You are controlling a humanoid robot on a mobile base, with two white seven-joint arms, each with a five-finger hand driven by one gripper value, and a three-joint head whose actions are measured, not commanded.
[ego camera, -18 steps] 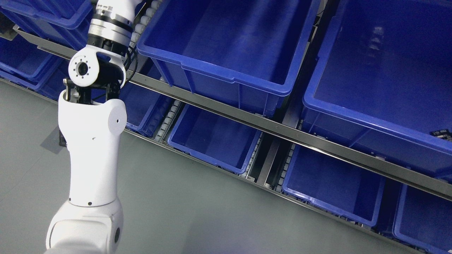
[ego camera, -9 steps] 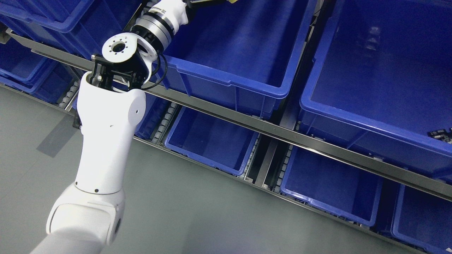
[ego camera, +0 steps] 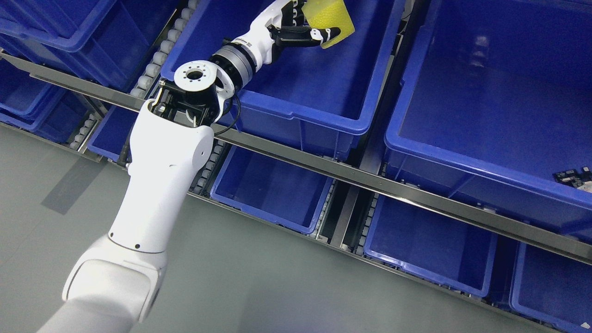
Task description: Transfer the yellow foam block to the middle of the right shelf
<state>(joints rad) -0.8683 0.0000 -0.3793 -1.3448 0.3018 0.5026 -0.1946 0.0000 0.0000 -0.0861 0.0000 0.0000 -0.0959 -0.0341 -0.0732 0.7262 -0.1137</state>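
1. We see our left hand (ego camera: pixel 296 25), white with black fingers, closed around a pale yellow foam block (ego camera: pixel 328 21) near the top edge.
2. Hand and block hang over the inside of a large blue plastic bin (ego camera: pixel 296 115) on the upper shelf level.
3. A second large blue bin (ego camera: pixel 462 152) sits to its right; a small dark item by its near edge is too small to identify, perhaps a circuit board.
4. A grey metal shelf rail (ego camera: pixel 370 178) runs diagonally below, with smaller blue bins (ego camera: pixel 273 212) under it.

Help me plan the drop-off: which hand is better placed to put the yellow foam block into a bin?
Left. The left hand already grips the yellow foam block above the blue bin; no right arm is in view.
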